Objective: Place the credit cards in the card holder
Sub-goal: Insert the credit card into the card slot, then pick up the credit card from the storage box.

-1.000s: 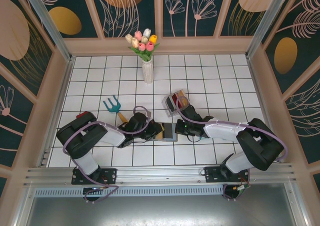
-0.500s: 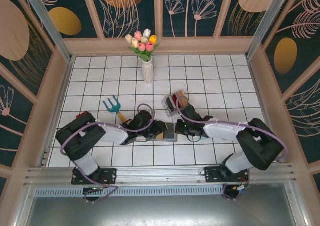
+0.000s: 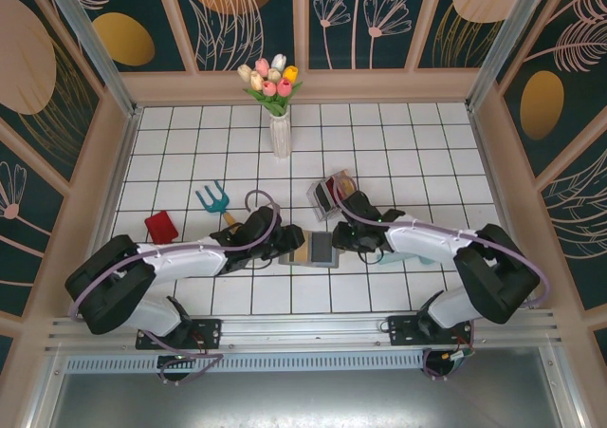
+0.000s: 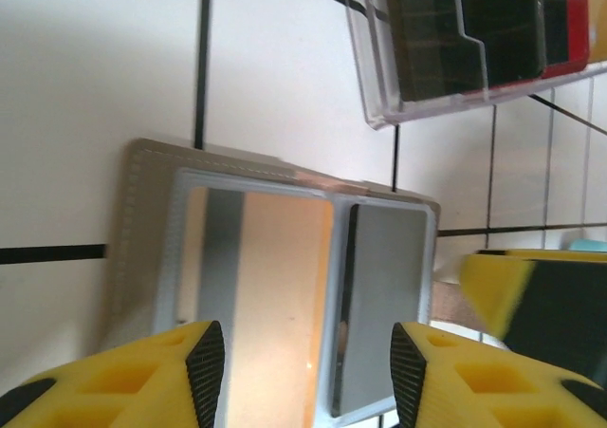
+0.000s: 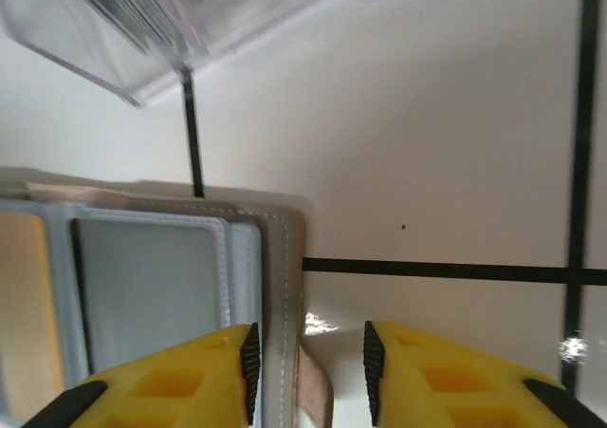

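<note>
left gripper and right gripper gape over the card holder, partly cut off.

Grey card holder, tan inside, white-tiled table

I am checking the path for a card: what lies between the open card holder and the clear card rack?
Bare white tile with dark grout lines separates the card holder from the clear rack; the left wrist view shows it.
</note>
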Robot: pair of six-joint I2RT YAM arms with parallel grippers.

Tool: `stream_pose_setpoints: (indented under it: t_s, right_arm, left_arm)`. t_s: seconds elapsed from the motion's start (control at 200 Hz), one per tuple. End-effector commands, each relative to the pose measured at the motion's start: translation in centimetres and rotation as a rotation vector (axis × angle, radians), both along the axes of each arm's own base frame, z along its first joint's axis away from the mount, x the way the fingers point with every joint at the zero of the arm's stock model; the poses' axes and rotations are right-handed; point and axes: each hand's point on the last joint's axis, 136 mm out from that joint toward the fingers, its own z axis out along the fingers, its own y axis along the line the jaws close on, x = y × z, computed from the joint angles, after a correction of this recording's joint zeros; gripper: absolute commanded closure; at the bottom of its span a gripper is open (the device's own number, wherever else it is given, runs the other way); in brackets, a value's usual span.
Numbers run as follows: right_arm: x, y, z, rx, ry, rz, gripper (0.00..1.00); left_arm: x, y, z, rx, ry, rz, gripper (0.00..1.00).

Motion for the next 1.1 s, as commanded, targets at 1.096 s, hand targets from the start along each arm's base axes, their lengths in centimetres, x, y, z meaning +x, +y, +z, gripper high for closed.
stream_pose_setpoints:
  t_s: [1.096]
  right_arm:
    - [13.1,1.1,4.7,-0.358,-0.19,0.218,0.67]
  left_arm:
    - [12.3,-5.3,-2.3,-0.131,0.12,0.049,0.45]
